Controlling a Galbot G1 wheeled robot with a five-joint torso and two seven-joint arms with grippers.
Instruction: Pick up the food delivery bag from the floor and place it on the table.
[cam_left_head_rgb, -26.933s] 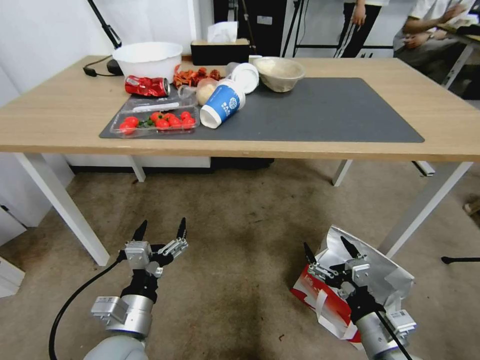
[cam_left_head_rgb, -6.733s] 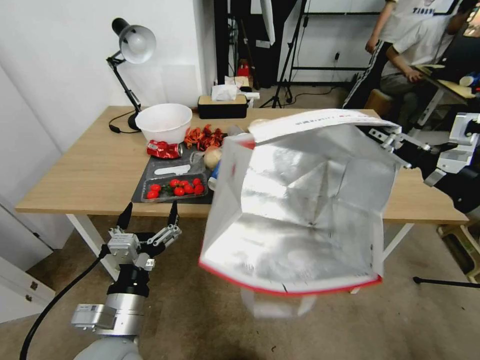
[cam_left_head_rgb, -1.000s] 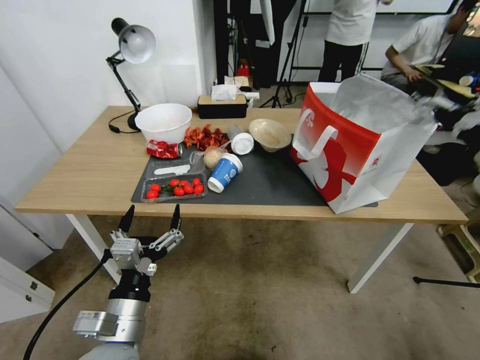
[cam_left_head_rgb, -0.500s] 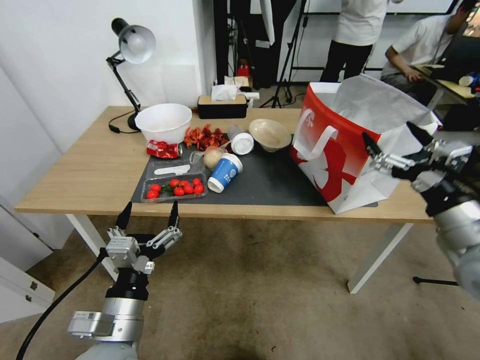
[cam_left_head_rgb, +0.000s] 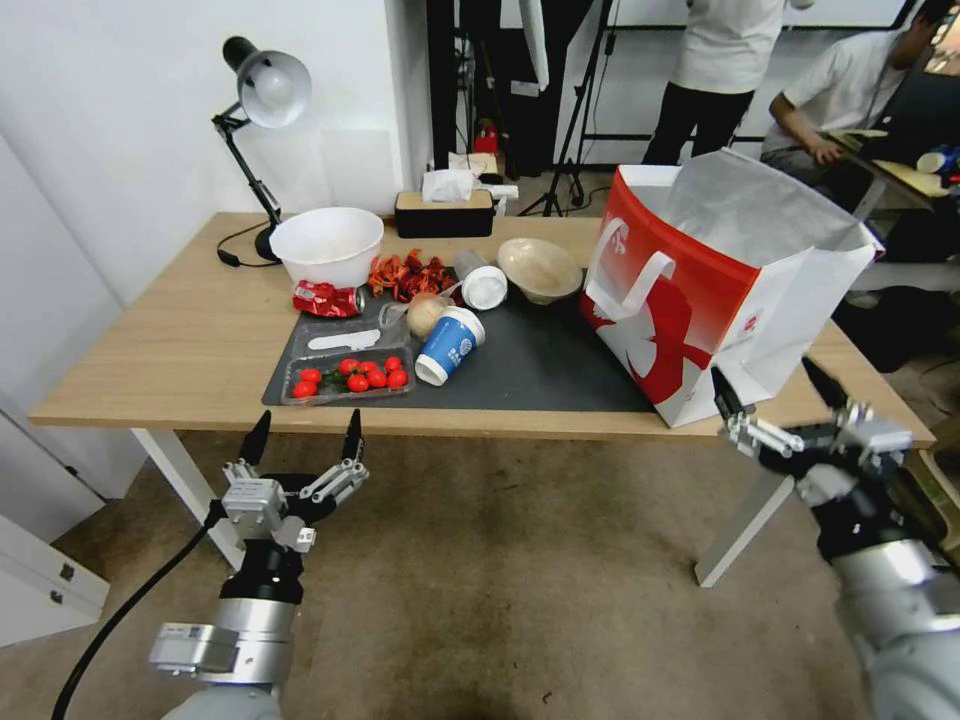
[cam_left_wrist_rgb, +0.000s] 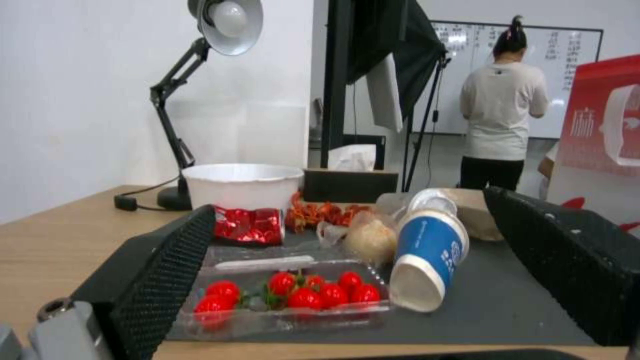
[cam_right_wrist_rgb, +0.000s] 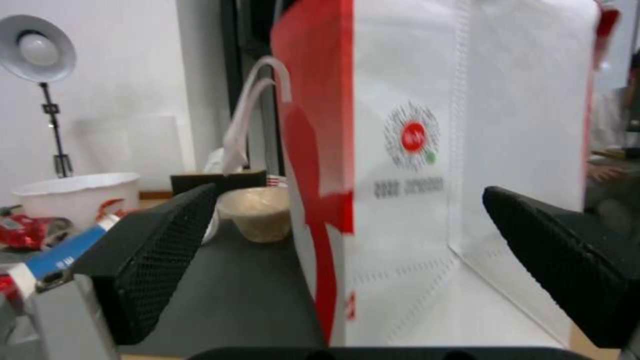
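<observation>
The red-and-white food delivery bag (cam_left_head_rgb: 720, 290) stands upright on the right part of the light-wood table (cam_left_head_rgb: 180, 340), partly on the dark grey mat (cam_left_head_rgb: 550, 365), its foil-lined mouth open and a white strap handle hanging on the red face. In the right wrist view the food delivery bag (cam_right_wrist_rgb: 413, 165) rises just beyond the fingers. My right gripper (cam_left_head_rgb: 775, 400) hangs open and empty in front of the table's right front edge, level with the bag's lower part and apart from it. My left gripper (cam_left_head_rgb: 303, 438) is open and empty, at about table height just before the table's left front.
On the mat lie a tomato tray (cam_left_head_rgb: 345, 378), a tipped blue cup (cam_left_head_rgb: 448, 345), a crushed red can (cam_left_head_rgb: 325, 297) and a beige bowl (cam_left_head_rgb: 540, 268), with a white bowl behind the mat. A desk lamp (cam_left_head_rgb: 262, 90) and tissue box (cam_left_head_rgb: 445, 212) stand behind. People are at the back right.
My right gripper has let go of the bag and dropped down and back from its top edge to just before the table's front edge. The bag now stands on the table. The left arm has hardly moved.
</observation>
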